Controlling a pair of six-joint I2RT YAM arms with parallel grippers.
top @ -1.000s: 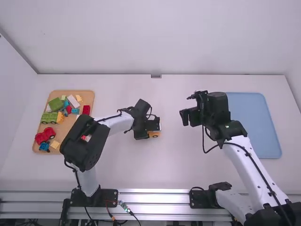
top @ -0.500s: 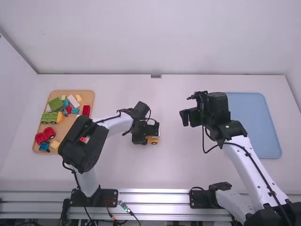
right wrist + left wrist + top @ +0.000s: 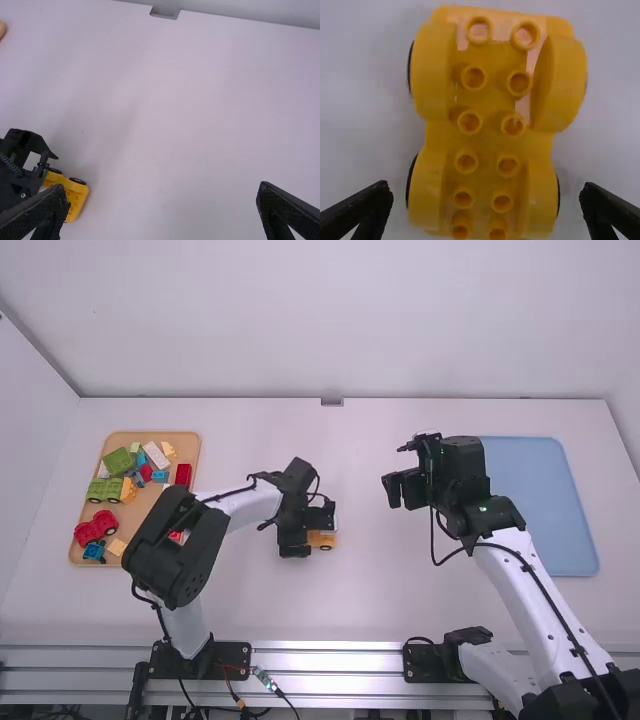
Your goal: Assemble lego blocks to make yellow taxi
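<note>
Yellow lego car base (image 3: 487,145) sits wheels-down, studs up, level on the tabletop (image 3: 400,590), near the middle, well apart from the tray (image 3: 195,444) & to its right in the high view. Has 2 rows of hollow round studs, 6 per row in view, w/ rounded fenders at 4 corners & dark wheels peeking out. Pale patches at 1 end, prob. glare. No blocks on its studs in the left wrist view. Loose yellow blocks (image 3: 118,547) lie in the tray, incl. 1 by a green wheeled pc.

The wheeled base (image 3: 325,538) sits between blocks (image 3: 183,474) in the left tray (image 3: 146,510) and right-hand mat (image 3: 540,500).
</note>
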